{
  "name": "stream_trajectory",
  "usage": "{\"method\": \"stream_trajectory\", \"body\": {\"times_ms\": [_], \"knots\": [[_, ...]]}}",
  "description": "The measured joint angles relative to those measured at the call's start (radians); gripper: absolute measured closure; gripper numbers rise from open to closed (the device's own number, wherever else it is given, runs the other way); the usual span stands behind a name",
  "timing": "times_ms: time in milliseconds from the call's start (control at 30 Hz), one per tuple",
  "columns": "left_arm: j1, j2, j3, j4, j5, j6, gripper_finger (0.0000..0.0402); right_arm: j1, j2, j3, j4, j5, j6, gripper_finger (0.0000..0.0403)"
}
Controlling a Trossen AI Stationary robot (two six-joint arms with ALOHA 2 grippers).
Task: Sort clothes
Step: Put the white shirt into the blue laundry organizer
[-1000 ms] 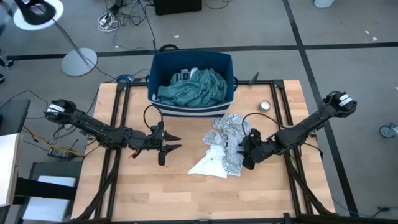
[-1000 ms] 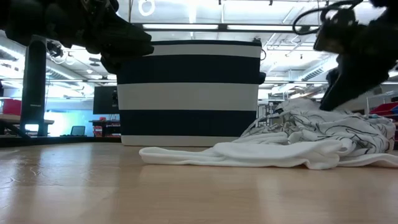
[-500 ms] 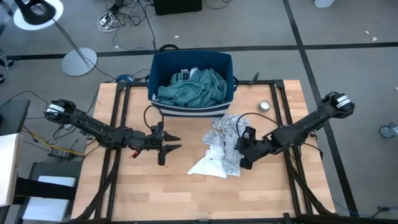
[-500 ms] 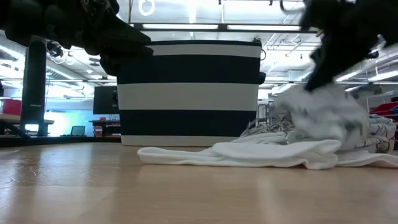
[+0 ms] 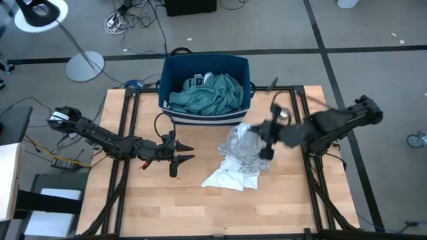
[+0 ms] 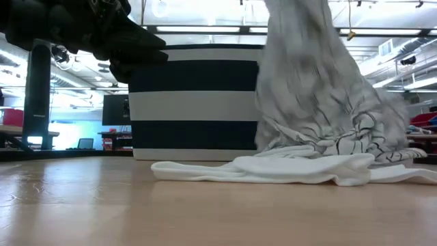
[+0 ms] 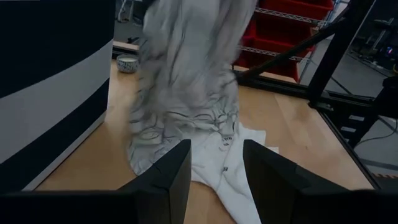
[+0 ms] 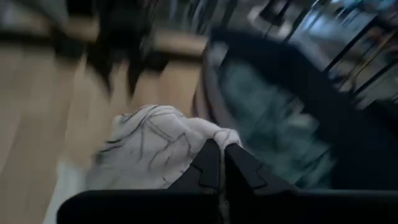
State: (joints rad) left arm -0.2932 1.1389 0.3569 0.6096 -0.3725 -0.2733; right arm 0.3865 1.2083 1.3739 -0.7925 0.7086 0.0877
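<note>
Low view only gets the crumpled patterned cloth (image 6: 307, 96) hanging; overhead shows right gripper (image 5: 265, 137) pinching it, left gripper (image 5: 181, 154) partly open.

White-and-grey patterned cloth (image 5: 241, 155): white ground with dark grey to black line print, held in the black right claw (image 5: 265, 151). Bin (image 5: 175, 73) beyond that claw: dark blue inside, broad navy and white bands outside. Teal striped cloth (image 5: 208, 93) within it: muted blue-green. Tabletop (image 5: 187, 200): light wood grain, black frame. Left claw (image 5: 185, 153): black.
</note>
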Motion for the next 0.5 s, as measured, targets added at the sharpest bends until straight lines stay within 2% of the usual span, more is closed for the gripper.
{"method": "stream_trajectory", "body": {"times_ms": [167,300,500], "knots": [[0.000,0.000,0.000,0.000,0.000,0.000,0.0251,-0.077,0.000,0.169,0.115,0.012,-0.182,0.0401],[0.000,0.000,0.000,0.001,0.000,0.000,0.0251,-0.162,0.014,0.257,0.291,-0.021,-0.360,0.0401],[0.000,0.000,0.000,0.007,-0.001,0.004,0.0251,-0.318,0.108,0.389,0.490,-0.193,-0.516,0.0401]]}}
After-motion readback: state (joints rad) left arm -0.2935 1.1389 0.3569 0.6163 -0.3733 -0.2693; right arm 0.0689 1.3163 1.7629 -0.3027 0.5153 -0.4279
